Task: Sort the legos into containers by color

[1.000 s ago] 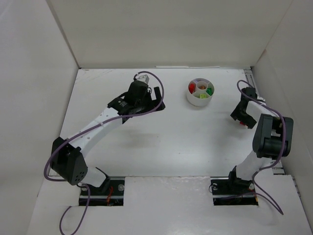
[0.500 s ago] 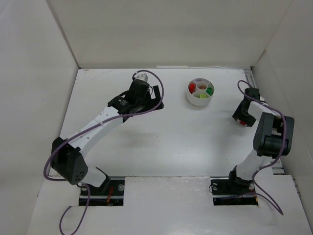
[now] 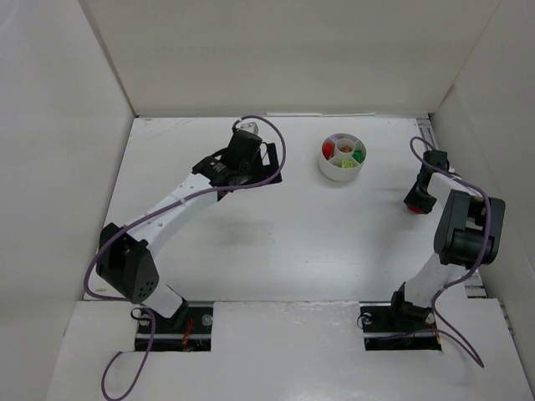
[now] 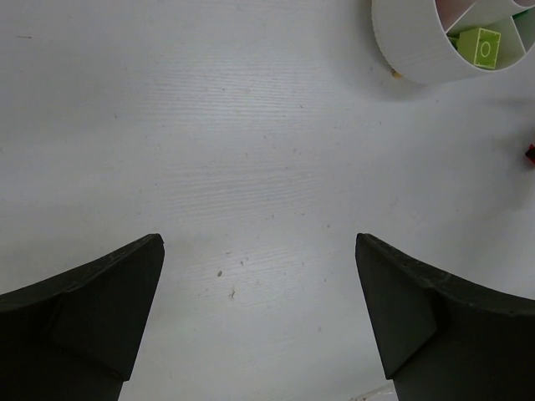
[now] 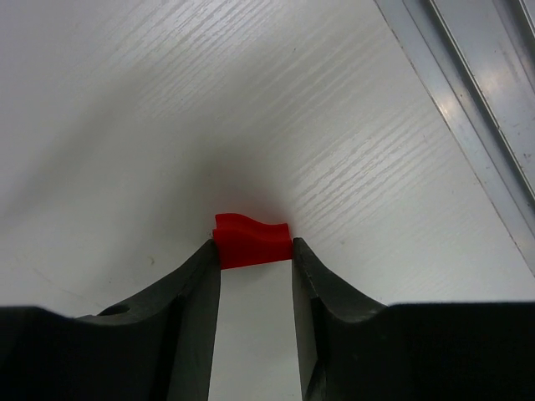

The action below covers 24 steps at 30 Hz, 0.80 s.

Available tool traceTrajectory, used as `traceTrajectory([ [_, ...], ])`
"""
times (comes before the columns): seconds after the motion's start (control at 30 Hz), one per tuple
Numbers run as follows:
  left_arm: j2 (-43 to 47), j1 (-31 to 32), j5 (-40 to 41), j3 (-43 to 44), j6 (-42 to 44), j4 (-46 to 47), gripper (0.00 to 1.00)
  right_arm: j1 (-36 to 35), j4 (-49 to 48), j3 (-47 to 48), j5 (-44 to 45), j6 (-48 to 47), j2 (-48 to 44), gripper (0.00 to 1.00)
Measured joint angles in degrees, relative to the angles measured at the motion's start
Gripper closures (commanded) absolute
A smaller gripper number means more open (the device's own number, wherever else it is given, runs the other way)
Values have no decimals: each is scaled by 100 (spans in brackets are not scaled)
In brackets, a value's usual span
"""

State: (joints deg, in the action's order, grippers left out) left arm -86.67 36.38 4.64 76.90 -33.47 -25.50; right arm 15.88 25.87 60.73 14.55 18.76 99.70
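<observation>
White tabletop [image 3: 251, 242]; right wrist view, unlike overhead, shows right fingers [image 5: 191, 322] clamping a red lego [image 5: 251, 239]; left fingers [image 4: 88, 313] gape apart.

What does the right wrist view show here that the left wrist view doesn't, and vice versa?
Right wrist only: a red lego on the table, the right gripper closed against both its sides, and a metal rail along the edge. Left wrist only: the white dish with a lime lego in one compartment, and the left gripper wide open, holding nothing. Both: the white table surface. A red speck at the left wrist view's right edge may be that lego; too small to tell.
</observation>
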Motion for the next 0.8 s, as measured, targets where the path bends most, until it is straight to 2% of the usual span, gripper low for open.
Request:
traceTrajectory([
  [0.17, -83, 0, 0, 101, 22, -52, 4, 31, -50, 31, -28, -4, 22, 78],
  [0.33, -92, 0, 2, 157, 26, -48, 4, 33, -101, 31, -68, -68, 22, 85],
  [0.53, -85, 0, 55, 157, 26, -61, 4, -26, -275, 31, -446, -417, -15, 88],
  [0.67, 46, 0, 166, 96, 28, -42, 4, -614, -450, 17, -592, -763, -490, 88],
  [0.8, 527, -26, 302, -328, 28, 72, 4, -1711, -726, 146, -868, -1128, -1294, 86],
])
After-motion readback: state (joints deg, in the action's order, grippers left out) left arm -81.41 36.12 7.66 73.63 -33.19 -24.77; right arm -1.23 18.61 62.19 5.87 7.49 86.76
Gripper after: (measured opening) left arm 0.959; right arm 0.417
